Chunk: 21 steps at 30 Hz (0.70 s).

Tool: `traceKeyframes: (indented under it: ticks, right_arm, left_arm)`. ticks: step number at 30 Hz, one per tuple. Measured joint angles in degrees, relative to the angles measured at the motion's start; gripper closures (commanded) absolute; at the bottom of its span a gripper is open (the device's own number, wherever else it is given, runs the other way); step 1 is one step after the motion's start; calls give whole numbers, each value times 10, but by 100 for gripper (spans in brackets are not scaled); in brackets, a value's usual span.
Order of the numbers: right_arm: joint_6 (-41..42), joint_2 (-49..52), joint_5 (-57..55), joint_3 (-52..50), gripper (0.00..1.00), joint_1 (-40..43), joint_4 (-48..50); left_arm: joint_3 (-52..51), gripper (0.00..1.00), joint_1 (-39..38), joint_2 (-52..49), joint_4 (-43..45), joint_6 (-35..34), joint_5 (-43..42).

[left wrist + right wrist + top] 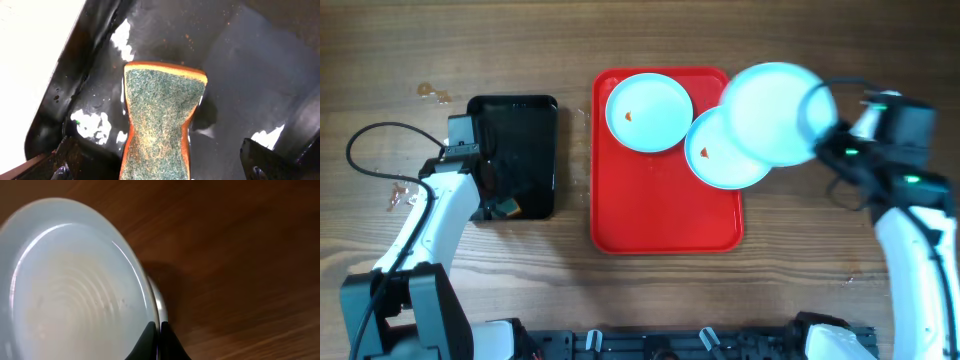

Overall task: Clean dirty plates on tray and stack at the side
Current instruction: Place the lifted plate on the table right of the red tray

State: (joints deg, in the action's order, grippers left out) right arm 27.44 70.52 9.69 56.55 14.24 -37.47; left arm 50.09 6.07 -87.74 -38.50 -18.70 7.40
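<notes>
right gripper (159,339): fingers clamp the rim of lifted plate (775,110), over red tray's (660,215) 2 o'clock corner
spotted plates (648,112) (715,165): on tray, 11 and 2 o'clock
left gripper (157,167): fingers wide, sponge (160,115) between them, in black tray (520,125)

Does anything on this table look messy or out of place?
Yes. The upper plate and the lower plate on the red tray each carry an orange-red sauce spot; the third plate is held by the right gripper, overlapping the lower one. Orange smears mark the table near the black tray.
</notes>
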Motion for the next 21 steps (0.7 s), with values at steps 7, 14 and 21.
traceKeyframes:
  ticks: [7,14,21]
  right_arm:
    - [10,127,28,1,96,159,58]
    - [2,229,36,1,52,173,130]
    - [-52,227,90,1,38,173,138]
  left_arm:
    - [0,0,0,0,0,0,0]
    - [0,0,0,0,0,0,0]
    - [0,0,0,0,0,0,0]
